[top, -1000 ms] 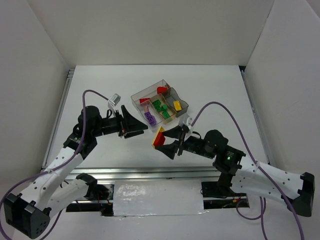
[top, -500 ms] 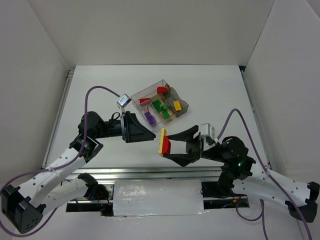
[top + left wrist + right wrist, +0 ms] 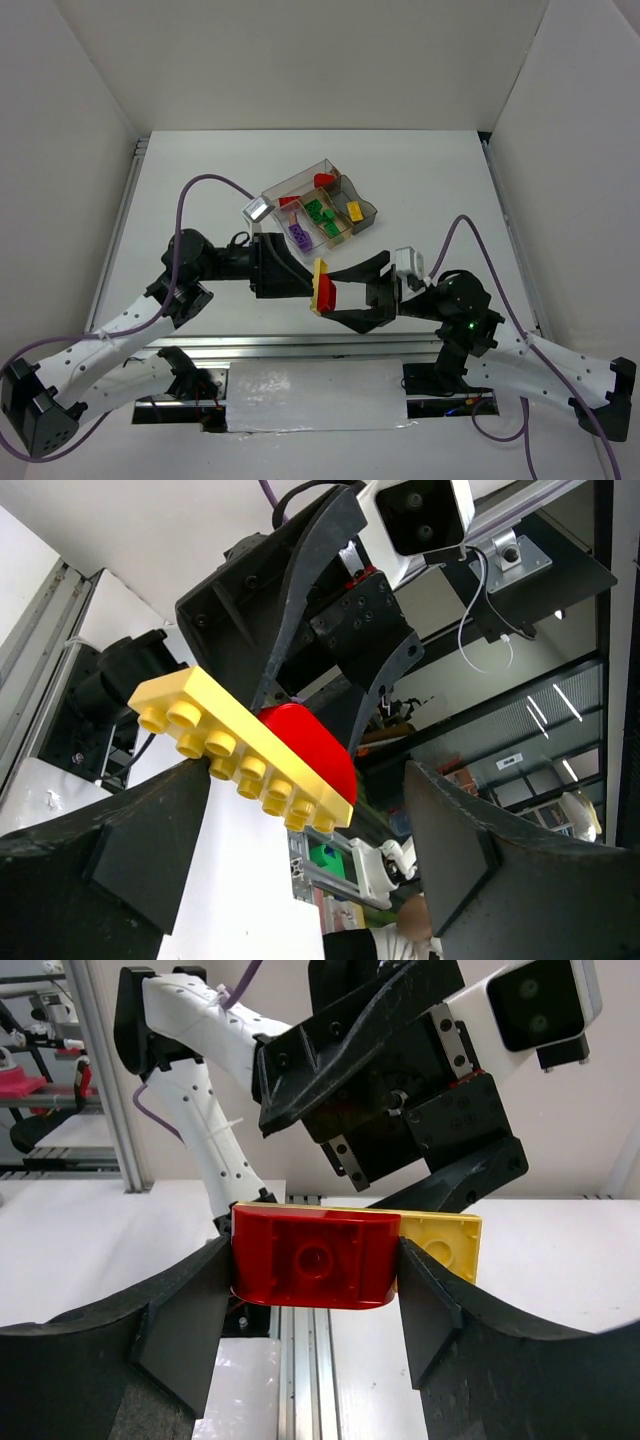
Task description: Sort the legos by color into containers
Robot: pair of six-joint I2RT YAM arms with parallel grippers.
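Starting left: left gripper has its jaws wide apart and grips nothing, straddling the yellow plate. One finger sits just beside the plate's end; contact unclear. Red brick is stuck to the plate, both off the table at front centre. Right gripper is clamped on the red brick's ends. Tray sits farther back, well apart, with sorted legos inside. Only the left wrist view shows the plate's studs, all three views show the clamp, and only the top view shows the tray.
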